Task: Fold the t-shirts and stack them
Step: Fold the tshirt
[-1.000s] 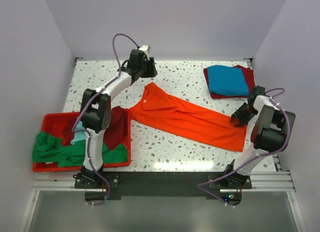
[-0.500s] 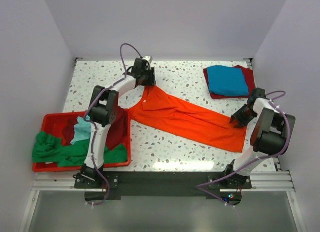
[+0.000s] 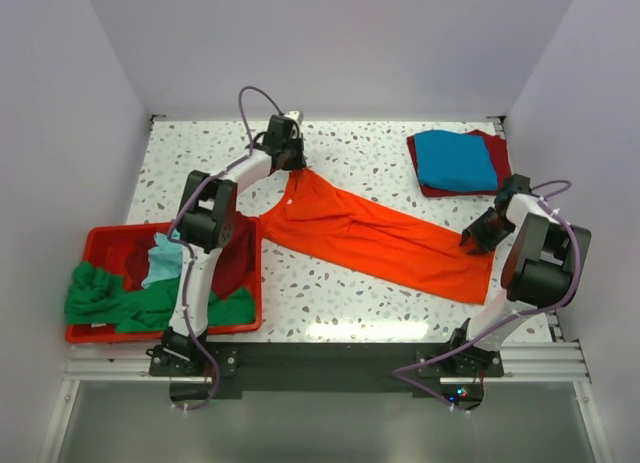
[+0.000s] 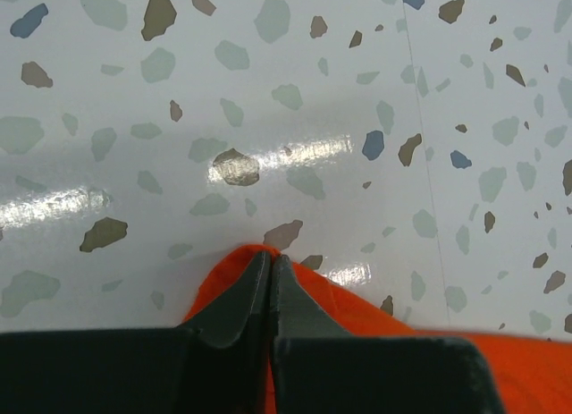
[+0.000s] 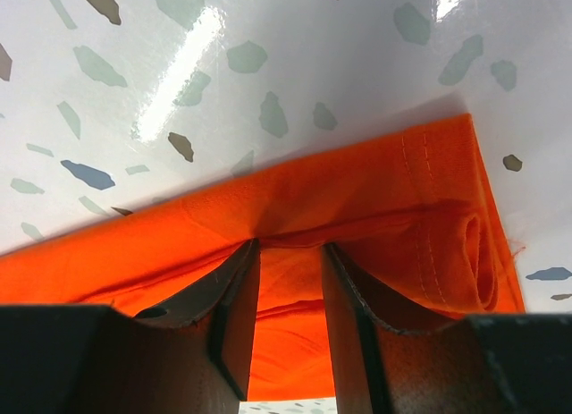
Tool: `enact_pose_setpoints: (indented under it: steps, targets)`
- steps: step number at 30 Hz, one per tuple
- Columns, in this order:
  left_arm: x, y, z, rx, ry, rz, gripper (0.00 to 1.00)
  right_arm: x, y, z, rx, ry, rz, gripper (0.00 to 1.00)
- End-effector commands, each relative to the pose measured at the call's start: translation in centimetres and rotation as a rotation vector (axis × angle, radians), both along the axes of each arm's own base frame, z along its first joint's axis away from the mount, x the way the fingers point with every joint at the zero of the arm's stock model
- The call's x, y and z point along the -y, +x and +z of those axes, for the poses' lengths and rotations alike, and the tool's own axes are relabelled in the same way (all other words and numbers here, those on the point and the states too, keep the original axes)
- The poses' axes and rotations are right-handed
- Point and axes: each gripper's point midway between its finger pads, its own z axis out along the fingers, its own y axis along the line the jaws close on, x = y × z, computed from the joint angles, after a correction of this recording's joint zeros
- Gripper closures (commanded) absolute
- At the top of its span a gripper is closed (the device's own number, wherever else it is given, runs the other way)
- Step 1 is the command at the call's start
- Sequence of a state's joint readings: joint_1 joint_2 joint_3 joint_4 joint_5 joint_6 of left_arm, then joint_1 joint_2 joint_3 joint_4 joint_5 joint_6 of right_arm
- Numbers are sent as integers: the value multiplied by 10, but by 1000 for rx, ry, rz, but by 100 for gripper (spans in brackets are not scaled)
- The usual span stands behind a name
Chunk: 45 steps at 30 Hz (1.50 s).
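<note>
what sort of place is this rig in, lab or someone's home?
Probably a lab test cell, not a home: left arm and right arm mounted on a metal rail at a speckled table, bare walls boxing it in, and an orange t-shirt laid out beside a red bin.

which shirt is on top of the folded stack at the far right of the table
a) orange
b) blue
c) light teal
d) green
b, a blue t-shirt lies folded on top of a dark red one there
</note>
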<state>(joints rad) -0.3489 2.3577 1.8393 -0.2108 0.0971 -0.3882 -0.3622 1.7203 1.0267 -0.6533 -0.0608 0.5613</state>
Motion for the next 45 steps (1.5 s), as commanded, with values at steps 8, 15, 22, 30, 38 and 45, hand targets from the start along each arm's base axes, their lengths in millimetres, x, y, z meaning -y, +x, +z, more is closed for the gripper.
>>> enact_pose_setpoints:
  steps: [8,15,22,30,38,45]
  targets:
    - [-51,16,39,67,-29,145,100,20,-14,-18,-113,-95,-62,62]
    - [-50,17,37,63,-68,113,100,19,-13,-23,-127,-84,-70,62]
    - [-47,25,55,100,-69,92,72,16,-2,-17,-79,-59,-31,62]
    - [-38,18,107,212,-17,50,49,1,14,3,16,-10,63,60]
    - [47,-50,95,191,33,-268,43,-13,21,27,61,-21,113,60]
    - [84,-80,66,98,-32,-360,43,-15,17,46,82,-25,128,60]
